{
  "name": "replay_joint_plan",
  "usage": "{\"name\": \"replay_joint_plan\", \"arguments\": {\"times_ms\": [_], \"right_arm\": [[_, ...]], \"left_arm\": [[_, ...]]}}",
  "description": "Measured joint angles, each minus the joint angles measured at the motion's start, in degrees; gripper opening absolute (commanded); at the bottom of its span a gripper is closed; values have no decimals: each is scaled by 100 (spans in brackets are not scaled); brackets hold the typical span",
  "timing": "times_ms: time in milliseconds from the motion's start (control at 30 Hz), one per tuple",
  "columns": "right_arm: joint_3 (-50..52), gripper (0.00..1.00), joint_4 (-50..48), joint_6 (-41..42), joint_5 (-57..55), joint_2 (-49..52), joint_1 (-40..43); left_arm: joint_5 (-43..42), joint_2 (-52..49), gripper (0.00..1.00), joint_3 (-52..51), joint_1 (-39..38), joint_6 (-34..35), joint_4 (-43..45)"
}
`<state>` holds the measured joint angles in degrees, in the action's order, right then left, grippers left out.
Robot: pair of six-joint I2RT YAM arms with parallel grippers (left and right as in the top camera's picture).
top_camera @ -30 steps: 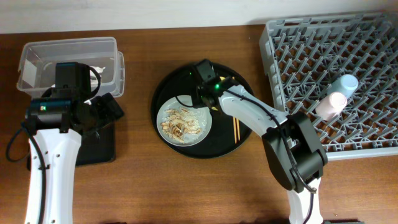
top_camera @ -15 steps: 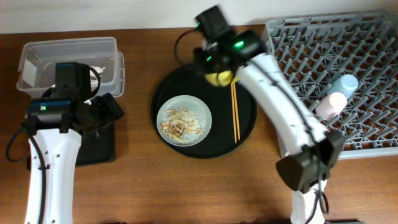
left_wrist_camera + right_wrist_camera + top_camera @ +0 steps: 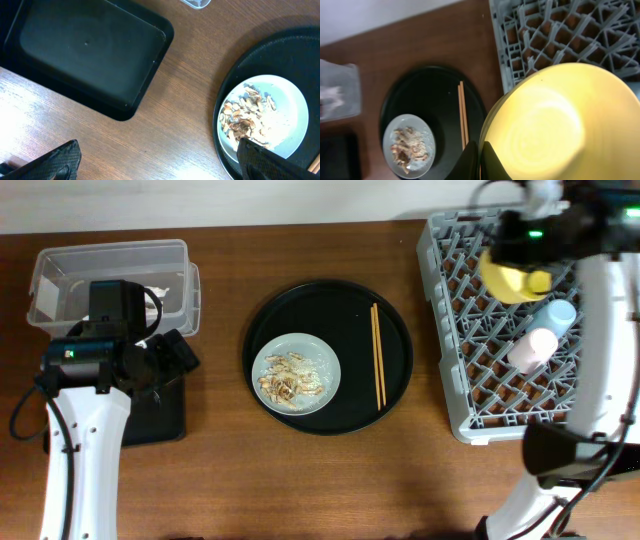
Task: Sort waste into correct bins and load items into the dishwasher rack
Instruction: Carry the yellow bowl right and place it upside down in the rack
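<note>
Right gripper [image 3: 481, 159] is clamped on the rim of the yellow bowl [image 3: 512, 275]. In the wrist view both fingers pinch the bowl's edge, so it's carrying, not free.

The bowl hangs over the far-left part of the dishwasher rack [image 3: 480, 380]. It is clear above the pegs.

Key relation for the drop: free lattice lies straight under the bowl and toward the rack's near-left side. The small light blue cup [image 3: 555, 315] and small pink cup [image 3: 530, 348] lie on their sides near the middle of the rack, and the blue one is just beside the bowl in the overhead view. We judge the set-down should stay left of them. A round bowl has no long axis to align, only tilt against the pegs.

Left gripper [image 3: 157, 150] is spread wide and holds nothing, well left of the rack.

Left of the rack, the plate [image 3: 322, 356] with food scraps [image 3: 290, 377] and the chopsticks [image 3: 378, 355] sit on the round black tray [image 3: 390, 405].
</note>
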<state>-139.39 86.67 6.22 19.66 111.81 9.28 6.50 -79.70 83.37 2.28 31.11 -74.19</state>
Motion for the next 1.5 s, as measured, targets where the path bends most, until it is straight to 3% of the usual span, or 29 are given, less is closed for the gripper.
{"name": "replay_joint_plan", "arguments": {"times_ms": [267,700,1033,1333,1433,1500], "right_arm": [[0,4,-776,-1014,2494,411,1757],[2,4,-2959,-1235,5818,2439,1958],[2,4,-3165,-616,6059,3379,1943],[2,6,-3053,-234,5777,3425,1943],[2,19,-2837,-160,5591,3425,1945],[0,22,-2750,-157,5410,3425,1956]], "left_arm": [[0,0,99,-2,0,0,0],[0,0,99,0,0,0,-2],[0,0,99,0,0,0,-2],[0,0,99,0,0,0,-2],[0,0,99,-2,0,0,0],[0,0,99,-2,0,0,-2]]}}
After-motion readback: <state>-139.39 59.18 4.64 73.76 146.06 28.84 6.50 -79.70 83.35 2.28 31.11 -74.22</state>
